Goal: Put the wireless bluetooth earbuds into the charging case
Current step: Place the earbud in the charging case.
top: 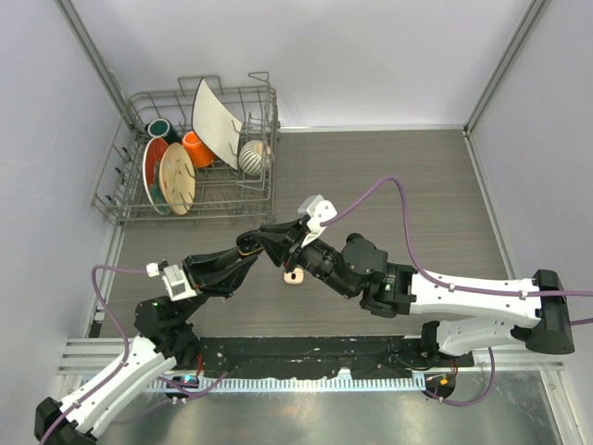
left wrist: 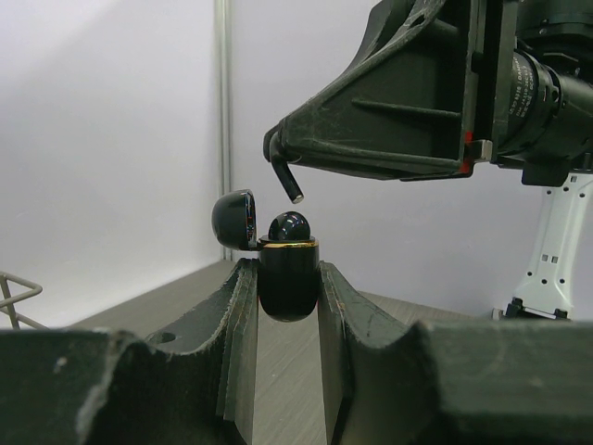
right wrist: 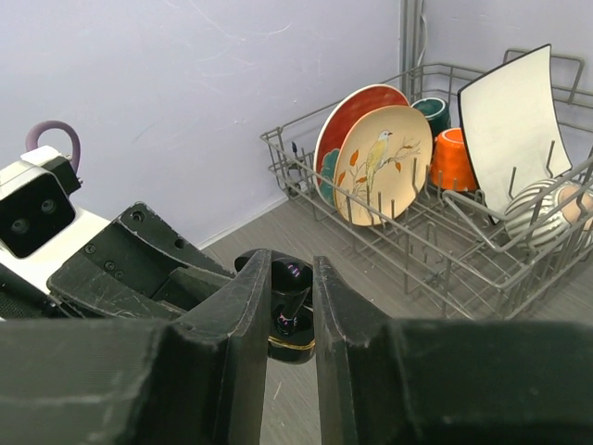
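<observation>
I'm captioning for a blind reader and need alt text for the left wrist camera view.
The left gripper clamps a black charging case, its lid open and one black earbud seated inside. Just above, the right gripper holds a second black earbud, stem pointing down toward the case.

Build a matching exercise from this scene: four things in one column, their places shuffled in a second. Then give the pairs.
Things
1. black charging case
2. black earbud, stem pointing down
3. cream-white object
4. orange cup

Places
A. in the dish rack
B. between the fingers of the left gripper
C. on the table, beneath the grippers
D. pinched in the right gripper, above the open case

Pairs: 1-B, 2-D, 3-C, 4-A
</observation>
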`<state>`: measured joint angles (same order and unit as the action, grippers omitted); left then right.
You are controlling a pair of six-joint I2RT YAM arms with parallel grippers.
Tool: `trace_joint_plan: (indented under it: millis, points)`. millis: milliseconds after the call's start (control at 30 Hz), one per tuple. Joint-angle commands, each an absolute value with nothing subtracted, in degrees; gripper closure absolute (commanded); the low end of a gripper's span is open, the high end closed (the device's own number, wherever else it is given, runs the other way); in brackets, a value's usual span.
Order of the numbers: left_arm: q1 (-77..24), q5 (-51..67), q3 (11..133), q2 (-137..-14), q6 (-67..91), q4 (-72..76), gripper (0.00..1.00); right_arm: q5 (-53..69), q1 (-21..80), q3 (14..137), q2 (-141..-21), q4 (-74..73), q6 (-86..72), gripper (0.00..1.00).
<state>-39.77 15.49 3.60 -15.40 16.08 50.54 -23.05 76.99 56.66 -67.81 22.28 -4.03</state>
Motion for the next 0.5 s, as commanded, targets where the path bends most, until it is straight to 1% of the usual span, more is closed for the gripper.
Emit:
trace_joint_plan:
  millis: [0,467]
  points:
    - [-40.0,14.9,6.0,-15.6,15.9,54.1,1.0,-22.9,77.5,57.1,-68.1,26.0,-4.7,0.99]
    - [-40.0,14.9,6.2,-15.0,16.2,54.4,1.0,-25.1,77.7,56.4,-69.2,24.5,-3.1,0.99]
